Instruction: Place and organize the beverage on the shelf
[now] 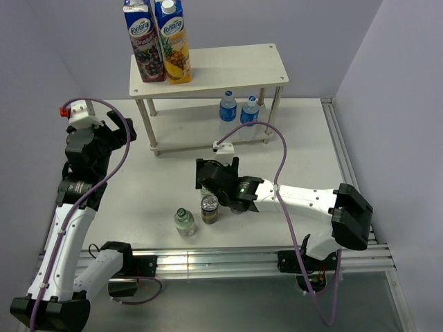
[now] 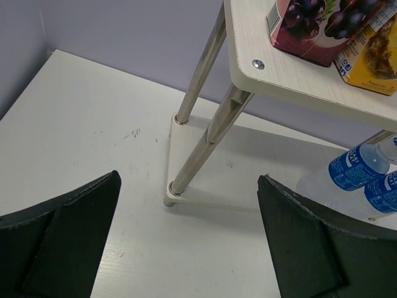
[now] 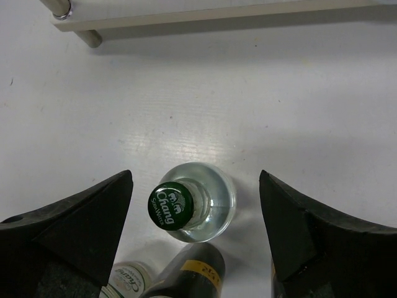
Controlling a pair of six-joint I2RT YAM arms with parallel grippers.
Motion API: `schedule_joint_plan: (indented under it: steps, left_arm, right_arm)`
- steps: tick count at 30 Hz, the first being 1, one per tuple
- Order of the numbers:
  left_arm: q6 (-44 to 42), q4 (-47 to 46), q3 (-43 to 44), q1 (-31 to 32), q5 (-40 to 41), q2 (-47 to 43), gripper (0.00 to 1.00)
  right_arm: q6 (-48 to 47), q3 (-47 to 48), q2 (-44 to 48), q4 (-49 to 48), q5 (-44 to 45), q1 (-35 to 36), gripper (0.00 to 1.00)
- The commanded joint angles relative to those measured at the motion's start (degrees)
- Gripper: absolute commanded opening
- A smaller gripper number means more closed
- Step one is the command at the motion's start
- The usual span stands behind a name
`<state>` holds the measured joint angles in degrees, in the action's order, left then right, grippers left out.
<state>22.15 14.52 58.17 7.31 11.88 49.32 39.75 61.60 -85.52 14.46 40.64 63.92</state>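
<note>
Right gripper (image 3: 195, 177) gapes empty over an upright green-capped Chang bottle (image 3: 180, 208) on open table (image 3: 310, 112) before the shelf (image 3: 186, 13) edge; left gripper (image 2: 189, 177) gapes too, near a shelf leg (image 2: 197, 155).

Far ahead of me, left of centre, a purple grape carton (image 1: 144, 43) and a yellow pineapple carton (image 1: 174, 43) stand upright, side by side and touching. The white table (image 1: 159, 183) below me is faintly scuffed, with lilac walls (image 1: 48, 48) around it.

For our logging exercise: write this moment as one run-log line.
left end effector: open, empty | right end effector: open above green-capped bottle | water bottles: two on shelf lower tier
</note>
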Motion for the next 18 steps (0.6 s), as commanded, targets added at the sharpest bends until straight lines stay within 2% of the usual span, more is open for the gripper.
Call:
schedule_joint_plan:
  steps: [1, 7, 13, 18]
  left_arm:
    - [-0.4, -1.2, 0.5, -0.3, 0.0, -0.9, 0.99]
    - [-0.4, -1.2, 0.5, -0.3, 0.2, -0.9, 0.99]
    - [-0.4, -1.2, 0.5, -0.3, 0.1, -1.0, 0.99]
    - [-0.4, -1.3, 0.5, -0.3, 0.1, -0.9, 0.99]
  right_arm:
    - [2.2, 0.2, -0.1, 0.2, 1.5, 0.4, 0.88]
    - [2.8, 0.4, -2.4, -0.5, 2.0, 0.5, 0.73]
    - [3.0, 0.4, -4.6, -1.5, 2.0, 0.5, 0.67]
    - [2.9, 0.5, -5.3, -1.9, 2.4, 0.5, 0.54]
